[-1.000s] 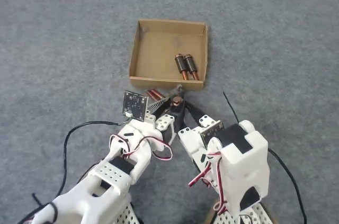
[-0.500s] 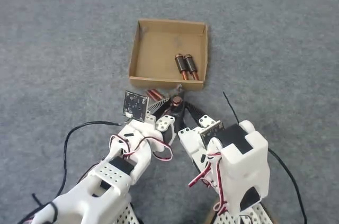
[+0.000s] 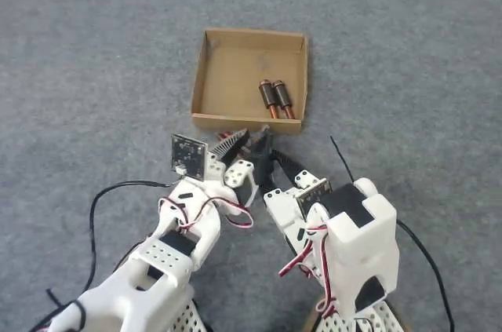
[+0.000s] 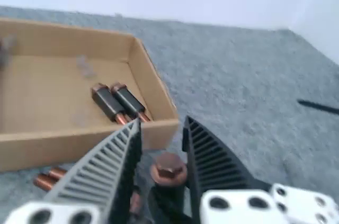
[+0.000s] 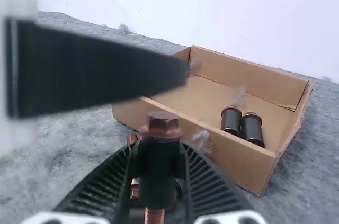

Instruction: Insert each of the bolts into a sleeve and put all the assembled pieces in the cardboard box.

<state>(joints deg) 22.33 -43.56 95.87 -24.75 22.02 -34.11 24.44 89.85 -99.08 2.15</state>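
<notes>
High view overhead, both wrist views low, close — sharing cardboard box [image 3: 233, 73]

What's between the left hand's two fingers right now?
A sleeved bolt, copper head up, stands between the open left hand's fingers in the left wrist view; the right hand grips its black sleeve.
</notes>
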